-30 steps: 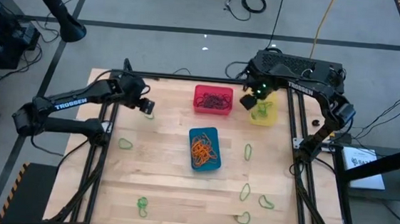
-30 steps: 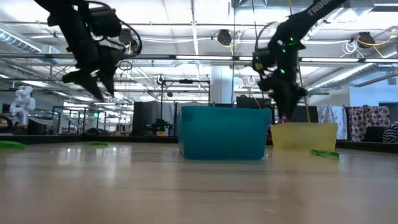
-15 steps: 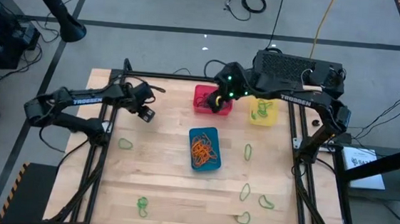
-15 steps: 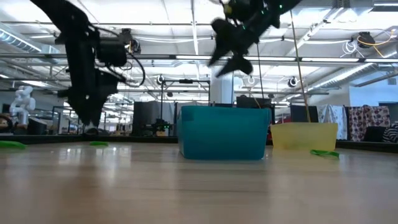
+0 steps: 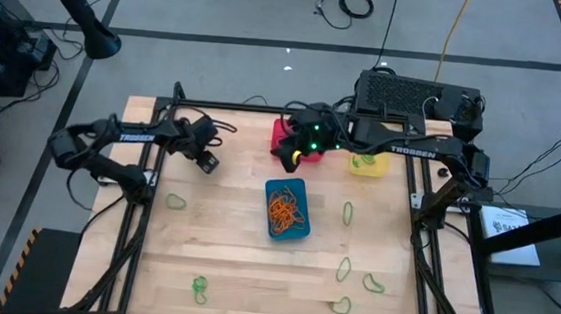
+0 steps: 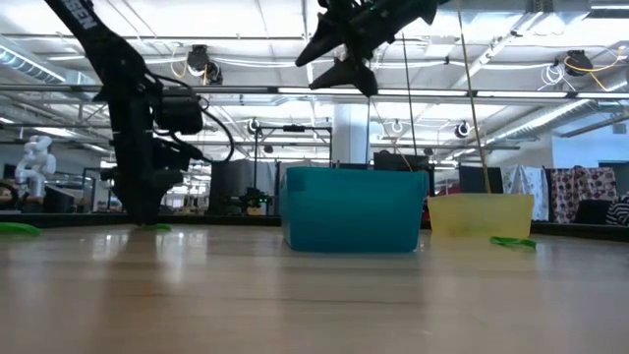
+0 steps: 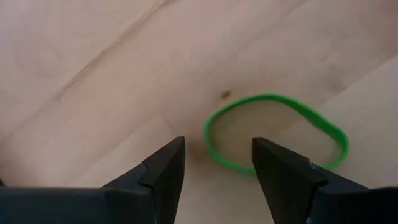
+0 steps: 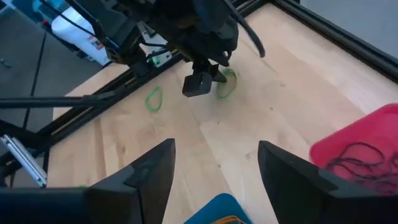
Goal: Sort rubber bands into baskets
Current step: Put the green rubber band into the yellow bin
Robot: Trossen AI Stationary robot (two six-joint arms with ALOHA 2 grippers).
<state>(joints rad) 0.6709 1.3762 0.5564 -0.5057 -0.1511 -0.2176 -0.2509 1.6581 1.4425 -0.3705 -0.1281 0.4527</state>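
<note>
My left claw (image 7: 214,165), fingers apart, hangs over a green rubber band (image 7: 273,134) near the table's far-left corner; light, floppy, best pinched across one strand.

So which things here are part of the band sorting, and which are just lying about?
Part of the job:
- green rubber bands loose on the table
- red basket, yellow basket, blue basket
- left gripper, open over one green band
- right gripper, open above the red basket

Just lying about:
- black cables on the floor
- table frame rails
</note>
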